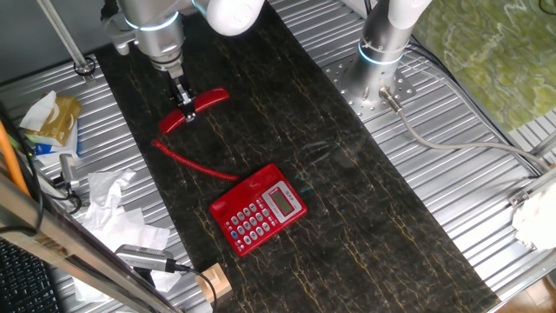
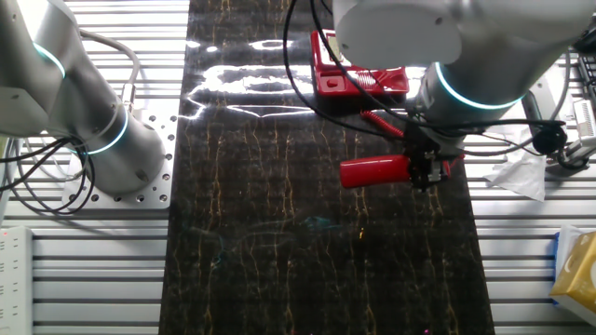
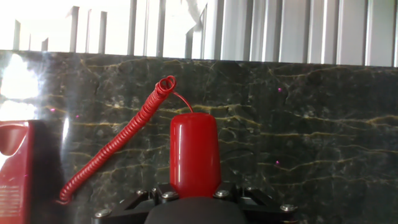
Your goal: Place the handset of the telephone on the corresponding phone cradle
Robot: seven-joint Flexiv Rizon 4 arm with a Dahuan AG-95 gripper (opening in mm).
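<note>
The red handset [image 1: 196, 108] is held in my gripper [image 1: 184, 109] at its middle, over the far left part of the dark mat. It also shows in the other fixed view [image 2: 374, 171] and in the hand view [image 3: 194, 152], where it sticks out between the jaws. Its coiled red cord [image 1: 193, 162] runs to the red telephone [image 1: 258, 209], which lies nearer the front of the mat with its keypad and display up. The phone cradle [image 1: 249, 184] runs along the telephone's upper left edge and holds nothing. The telephone's edge shows at the left of the hand view [image 3: 15, 168].
A second robot base [image 1: 382, 52] stands at the back right on the metal table. Crumpled paper and tissue [image 1: 109, 204], a yellow packet [image 1: 52, 117] and a small wooden block [image 1: 213, 283] lie left of the mat.
</note>
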